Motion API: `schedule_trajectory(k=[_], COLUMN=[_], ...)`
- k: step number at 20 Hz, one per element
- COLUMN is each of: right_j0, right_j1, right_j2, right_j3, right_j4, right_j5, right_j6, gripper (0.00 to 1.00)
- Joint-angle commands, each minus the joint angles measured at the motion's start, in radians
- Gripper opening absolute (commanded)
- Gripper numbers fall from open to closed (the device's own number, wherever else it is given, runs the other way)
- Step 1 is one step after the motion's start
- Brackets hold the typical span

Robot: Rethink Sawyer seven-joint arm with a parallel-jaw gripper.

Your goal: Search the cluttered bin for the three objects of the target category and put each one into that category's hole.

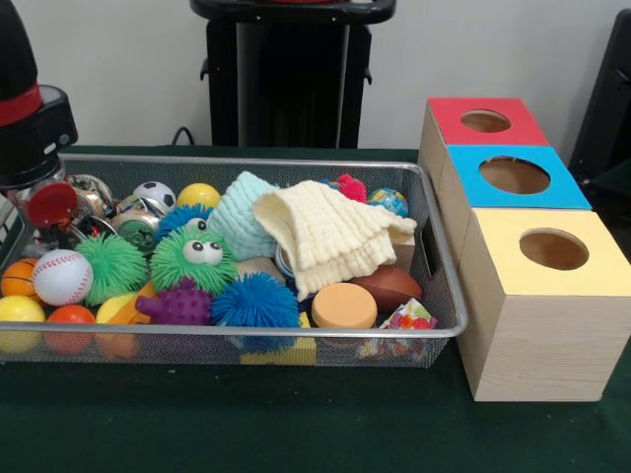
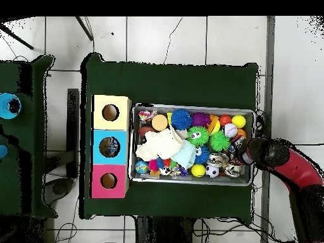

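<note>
The wire mesh bin (image 1: 246, 160) is full of toys and cloths. My gripper (image 1: 35, 177) reaches down into its left end in the front view, which is the right end in the overhead view (image 2: 244, 152). Right under it is a clear wrinkly plastic bottle. The gripper is open and does not hold it. No other clear bottle shows plainly. The three wooden boxes with holes stand beside the bin: red (image 1: 483, 123), blue (image 1: 513, 175) and yellow (image 1: 552, 251).
The bin holds a cream cloth (image 1: 325, 232), a pale blue knit cloth (image 1: 242, 212), green fuzzy balls (image 1: 192, 256), a blue spiky ball (image 1: 254, 301), a baseball (image 1: 61, 276), shiny metal cans (image 1: 133, 222) and an orange lid (image 1: 343, 305). The boxes also show in the overhead view (image 2: 109, 147).
</note>
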State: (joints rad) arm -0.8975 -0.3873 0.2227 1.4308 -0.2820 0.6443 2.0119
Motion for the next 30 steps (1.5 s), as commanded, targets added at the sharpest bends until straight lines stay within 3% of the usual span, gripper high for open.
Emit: schedule_trajectory(k=[1,8,9,14,30], right_j0=[-0.007,-0.031,-0.046,-0.045,-0.033], right_j1=[-0.020,-0.032,-0.025,-0.061,-0.156], right_j2=[0.053,0.062,0.077,0.077,0.071], right_j3=[0.013,0.011,0.011,0.011,0.129], right_j4=[-0.076,-0.095,-0.099,-0.116,-0.099], right_j5=[0.025,0.029,0.030,0.010,0.013], right_j6=[-0.163,-0.188,-0.197,-0.189,-0.129], gripper=[1.00,1.00,0.00,0.00,0.00])
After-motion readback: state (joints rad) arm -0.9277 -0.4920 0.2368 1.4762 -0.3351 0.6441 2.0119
